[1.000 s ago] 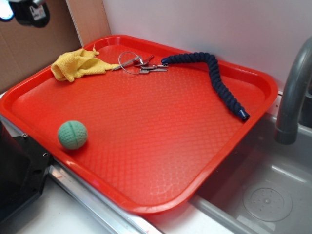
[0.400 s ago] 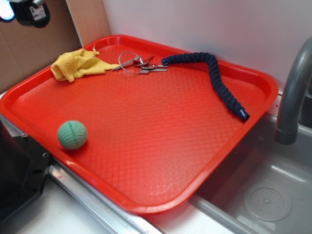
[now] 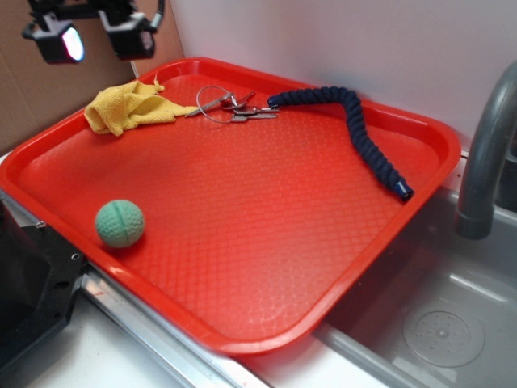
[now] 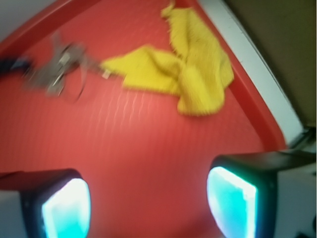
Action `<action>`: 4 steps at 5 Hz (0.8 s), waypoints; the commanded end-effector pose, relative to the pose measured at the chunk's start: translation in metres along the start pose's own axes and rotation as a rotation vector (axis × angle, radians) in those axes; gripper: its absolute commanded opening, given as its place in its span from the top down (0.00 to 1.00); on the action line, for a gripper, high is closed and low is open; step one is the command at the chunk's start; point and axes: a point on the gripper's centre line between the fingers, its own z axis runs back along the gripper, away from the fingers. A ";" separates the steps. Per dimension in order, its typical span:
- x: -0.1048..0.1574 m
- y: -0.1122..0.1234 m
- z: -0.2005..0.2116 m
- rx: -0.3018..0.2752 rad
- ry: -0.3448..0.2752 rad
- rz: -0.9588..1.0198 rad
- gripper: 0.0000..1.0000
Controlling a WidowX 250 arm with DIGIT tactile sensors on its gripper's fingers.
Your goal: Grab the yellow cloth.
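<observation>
The yellow cloth lies crumpled in the far left corner of the red tray. In the wrist view the cloth sits ahead of the jaws, up and to the right. My gripper hangs high above the tray's left edge, up and left of the cloth. It is open and empty, with its two glowing pads wide apart.
A key ring with keys lies right of the cloth. A dark blue braided rope curves along the far right. A green ball sits near the front left. A sink and grey faucet stand at right.
My gripper has moved right and down into the exterior view, closer to the cloth. The objects on the tray have not moved.
</observation>
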 end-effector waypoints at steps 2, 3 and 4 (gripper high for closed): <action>0.052 0.046 -0.046 0.072 -0.145 0.386 0.00; 0.059 0.063 -0.058 0.105 -0.097 0.420 0.00; 0.061 0.069 -0.074 0.156 -0.065 0.437 0.00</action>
